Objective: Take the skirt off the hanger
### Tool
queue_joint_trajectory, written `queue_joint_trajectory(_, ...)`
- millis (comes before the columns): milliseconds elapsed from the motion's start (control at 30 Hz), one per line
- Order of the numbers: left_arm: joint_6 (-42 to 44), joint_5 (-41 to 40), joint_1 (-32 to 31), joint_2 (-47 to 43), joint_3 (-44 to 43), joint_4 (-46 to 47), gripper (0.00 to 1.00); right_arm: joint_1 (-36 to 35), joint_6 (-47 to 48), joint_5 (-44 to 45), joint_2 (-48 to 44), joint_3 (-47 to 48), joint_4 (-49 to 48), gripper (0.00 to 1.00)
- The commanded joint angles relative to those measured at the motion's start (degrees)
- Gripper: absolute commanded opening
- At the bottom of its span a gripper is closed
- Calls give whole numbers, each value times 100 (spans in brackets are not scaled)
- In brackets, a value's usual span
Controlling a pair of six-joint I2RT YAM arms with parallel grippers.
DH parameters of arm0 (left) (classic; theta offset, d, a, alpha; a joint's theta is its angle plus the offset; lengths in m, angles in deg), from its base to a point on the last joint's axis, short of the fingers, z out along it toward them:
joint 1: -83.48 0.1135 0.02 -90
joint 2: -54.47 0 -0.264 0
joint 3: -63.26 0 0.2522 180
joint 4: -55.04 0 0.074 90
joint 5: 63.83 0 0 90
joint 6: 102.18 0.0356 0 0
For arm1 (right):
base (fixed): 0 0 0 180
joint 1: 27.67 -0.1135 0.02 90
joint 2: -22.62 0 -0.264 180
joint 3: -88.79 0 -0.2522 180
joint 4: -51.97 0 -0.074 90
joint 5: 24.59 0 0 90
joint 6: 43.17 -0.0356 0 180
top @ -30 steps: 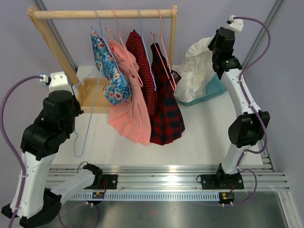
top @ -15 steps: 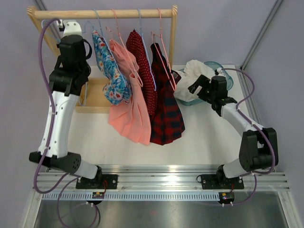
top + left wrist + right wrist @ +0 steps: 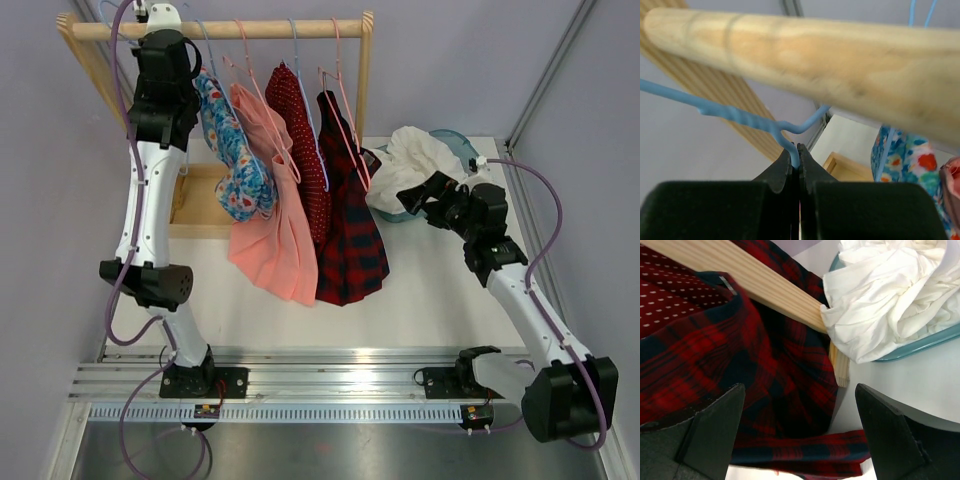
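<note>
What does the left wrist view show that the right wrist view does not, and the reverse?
Only the left wrist: the left tool shut on the blue hanger below the top rail, and a floral garment. Only the right wrist: the open right tool facing a plaid garment, a dotted red garment, and white cloth heaped in a teal basin. Both: wood of the rack.
</note>
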Motion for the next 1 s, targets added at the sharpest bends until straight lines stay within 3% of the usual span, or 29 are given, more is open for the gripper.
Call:
queue_joint_trajectory(0, -149, 569, 215, 264, -389, 301, 2, -30, 84, -163, -618, -40, 321, 99)
queue_joint_trajectory(167, -790, 1362, 708, 651, -486, -129, 2, -30, 198, -84, -1024, -101, 690, 99)
queue_joint_trajectory(300, -880, 1652, 875, 591, -92, -226, 4, -30, 242, -84, -1051, -136, 744, 99)
queue_joint_trajectory(567, -1161, 1495, 919, -33, 717, -68, 46, -39, 207, -181, -1164, -163, 805, 99)
queue_joint_trajectory(733, -1380, 1661, 910, -542, 727, -392, 56, -39, 286, -145, -1402, -189, 1007, 100)
queue_joint_trajectory(800, -1459, 1670, 867, -727, 805, -472, 70, -39, 295, -154, -1525, -215, 1086, 100)
queue_joint_trajectory(967, -1214, 1242, 59, -1185, 894, -727, 79, -39, 330, -163, -1841, -285, 1279, 99)
